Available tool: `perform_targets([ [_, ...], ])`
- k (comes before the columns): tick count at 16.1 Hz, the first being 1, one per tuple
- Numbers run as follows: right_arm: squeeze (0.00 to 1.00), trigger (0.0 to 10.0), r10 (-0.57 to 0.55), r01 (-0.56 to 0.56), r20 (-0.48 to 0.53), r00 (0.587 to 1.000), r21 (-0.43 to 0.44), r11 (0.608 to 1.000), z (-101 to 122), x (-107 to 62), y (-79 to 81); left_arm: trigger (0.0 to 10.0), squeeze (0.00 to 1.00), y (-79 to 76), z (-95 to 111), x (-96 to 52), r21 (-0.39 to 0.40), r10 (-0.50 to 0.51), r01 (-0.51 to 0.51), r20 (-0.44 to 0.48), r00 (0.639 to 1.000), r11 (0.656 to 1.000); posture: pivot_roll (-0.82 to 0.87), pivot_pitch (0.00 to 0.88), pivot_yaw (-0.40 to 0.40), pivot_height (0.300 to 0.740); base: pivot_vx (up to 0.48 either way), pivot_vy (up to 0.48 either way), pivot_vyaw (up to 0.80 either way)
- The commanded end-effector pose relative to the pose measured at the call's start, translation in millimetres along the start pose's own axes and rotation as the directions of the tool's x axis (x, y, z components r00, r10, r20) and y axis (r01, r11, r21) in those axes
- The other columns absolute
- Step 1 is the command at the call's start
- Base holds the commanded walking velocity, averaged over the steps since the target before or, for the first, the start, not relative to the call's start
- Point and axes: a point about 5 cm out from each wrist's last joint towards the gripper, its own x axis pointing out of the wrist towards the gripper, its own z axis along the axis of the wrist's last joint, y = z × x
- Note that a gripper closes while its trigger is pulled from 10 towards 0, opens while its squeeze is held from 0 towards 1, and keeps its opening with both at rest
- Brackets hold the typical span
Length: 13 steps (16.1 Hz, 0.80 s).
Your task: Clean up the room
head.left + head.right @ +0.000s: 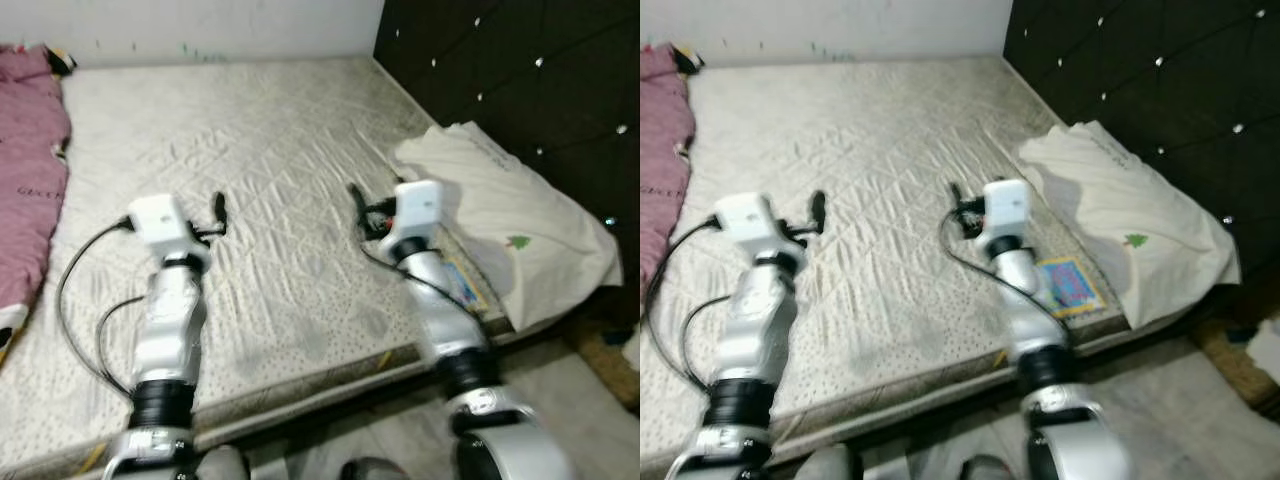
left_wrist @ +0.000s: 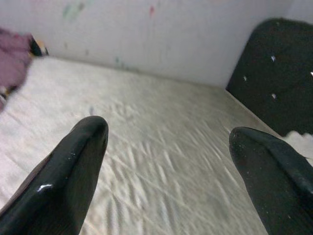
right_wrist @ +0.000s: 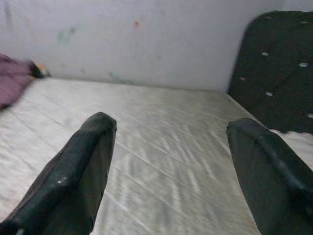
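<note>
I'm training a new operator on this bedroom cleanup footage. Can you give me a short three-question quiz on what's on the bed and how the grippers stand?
1. True or false: the left gripper is shut on the pink blanket.
2. Which thing lies against the black tufted headboard? A) white pillow B) towel C) book
3. The right gripper hangs over the bare ____.

Key: 1 false, both grippers are open and hold nothing; 2 A; 3 mattress.

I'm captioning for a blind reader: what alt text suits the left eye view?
Two silver robot arms reach over a bare quilted mattress, left gripper and right gripper both empty. A cream pillow lies by the dark headboard; a pink blanket lies left.
</note>
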Motion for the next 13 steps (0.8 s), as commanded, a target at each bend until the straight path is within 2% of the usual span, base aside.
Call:
perform_targets([
  [1,0.0,10.0,-0.001,0.001,0.007,1.0,-0.011,1.0,1.5,0.8,-0.4,10.0,0.0,-2.6,-7.0,-2.3,-0.001,-0.048,0.048,-0.036,0.998,0.999,0.03,0.0,-0.095,0.74,0.0,0.0,0.8],
  [2,0.0,10.0,0.001,-0.001,0.008,1.0,-0.013,1.0,1.6,0.8,0.4,10.0,0.0,-0.7,-8.2,-3.3,-0.043,-0.067,0.065,-0.036,0.997,0.997,0.03,0.0,-0.095,0.74,0.0,0.0,0.8],
  [3,0.0,10.0,-0.008,0.008,0.011,1.0,-0.004,1.0,1.8,0.6,-0.6,10.0,0.0,3.3,-6.0,-3.0,-0.005,-0.036,0.036,-0.026,0.999,0.999,0.03,0.0,-0.095,0.74,0.0,0.0,0.79],
  [6,0.0,10.0,-0.012,0.012,0.01,1.0,0.001,1.0,1.9,1.5,-1.5,10.0,0.0,0.4,-1.6,-2.9,0.038,-0.057,0.057,-0.01,0.998,0.998,0.03,0.0,-0.09,0.74,0.0,0.0,0.79],
  [11,0.0,10.0,-0.007,0.007,0.008,1.0,0.001,1.0,2.4,3.4,-0.7,10.0,0.0,-0.9,0.1,-0.4,-0.003,-0.086,0.086,0.0,0.996,0.996,0.03,0.0,-0.091,0.74,0.0,0.0,0.78],
  [13,0.0,10.0,-0.007,0.007,0.008,1.0,0.004,1.0,2.7,4.1,-0.7,10.0,0.0,0.1,-0.6,-0.1,-0.019,-0.078,0.078,-0.005,0.997,0.997,0.03,0.0,-0.091,0.74,0.0,0.0,0.29],
])
